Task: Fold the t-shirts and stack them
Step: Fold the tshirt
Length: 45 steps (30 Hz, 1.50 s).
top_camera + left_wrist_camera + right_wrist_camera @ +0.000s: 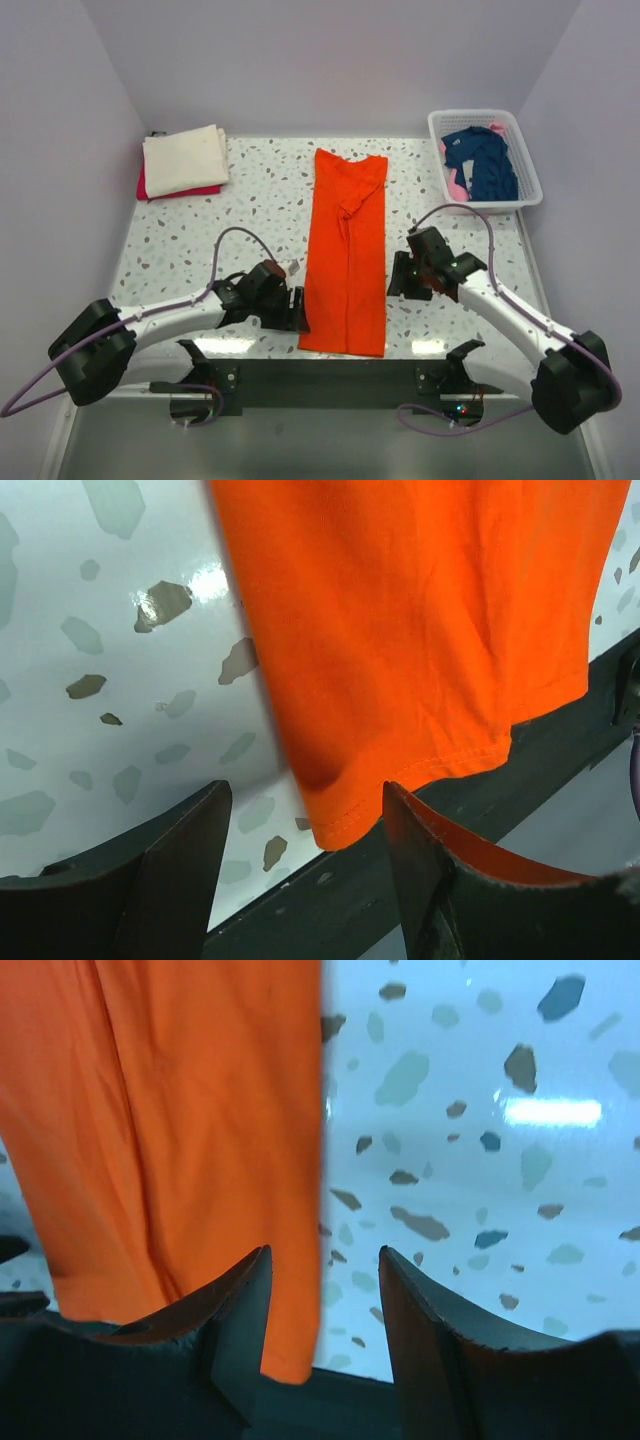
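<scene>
The table [200, 230] is crossed by the orange t-shirt [347, 255], laid at centre as a narrow strip, presumably for crosswise folding. The cream t-shirt [183, 158] is stacked on the red t-shirt [145, 187], far left. The left gripper [299, 308] and right gripper [397, 278] are set beside the strip's edges, jaws parted, nothing grasped.

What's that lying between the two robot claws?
The orange t-shirt, folded into a long strip, lies flat between the left gripper and the right gripper, both open at its edges. The top view shows this best.
</scene>
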Motion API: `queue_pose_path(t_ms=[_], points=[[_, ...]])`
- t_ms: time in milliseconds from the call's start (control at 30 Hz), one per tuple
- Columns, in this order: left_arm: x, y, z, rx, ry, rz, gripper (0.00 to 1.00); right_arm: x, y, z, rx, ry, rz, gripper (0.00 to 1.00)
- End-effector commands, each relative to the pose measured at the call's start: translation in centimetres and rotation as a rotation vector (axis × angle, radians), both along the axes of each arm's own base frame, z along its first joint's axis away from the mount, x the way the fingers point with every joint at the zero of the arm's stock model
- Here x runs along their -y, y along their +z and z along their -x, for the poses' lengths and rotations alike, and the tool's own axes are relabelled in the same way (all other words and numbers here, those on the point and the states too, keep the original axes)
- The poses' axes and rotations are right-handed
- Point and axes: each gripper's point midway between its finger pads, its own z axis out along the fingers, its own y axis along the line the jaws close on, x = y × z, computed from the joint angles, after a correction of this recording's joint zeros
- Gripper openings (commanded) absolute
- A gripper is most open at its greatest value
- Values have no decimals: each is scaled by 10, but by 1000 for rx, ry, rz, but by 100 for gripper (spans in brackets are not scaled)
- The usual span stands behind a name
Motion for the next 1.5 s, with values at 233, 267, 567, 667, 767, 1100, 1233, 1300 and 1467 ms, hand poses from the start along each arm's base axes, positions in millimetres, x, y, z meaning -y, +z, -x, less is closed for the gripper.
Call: queue_pose_path(t_ms=[233,267,567,667,767,1100,1233,1300,1467], points=[[-15,-25,37,-157,-30,-55,64,-8,-19,99,-245,-12,-186,50],[-16,-26,40,-165,-33,-58,64,-7,-22,105,-261,-8,-187,50],[-23,-36,55,-216,-34,-94,56,-18,-49,142,-385,-4,-239,50],[-27,-39,60,-227,-24,-112,51,-20,-53,146,-408,-1,-241,50],[-29,-42,64,-240,-10,-121,46,-26,-54,143,-403,-8,-264,50],[-25,-40,68,-235,-3,-109,30,-44,-53,132,-394,-44,-361,50],[-24,-38,66,-225,2,-107,24,-45,-54,130,-392,-46,-361,50],[-22,-35,64,-219,2,-101,22,-46,-55,129,-393,-44,-362,50],[-19,-26,61,-202,4,-83,37,-44,-62,134,-410,-47,-359,50]])
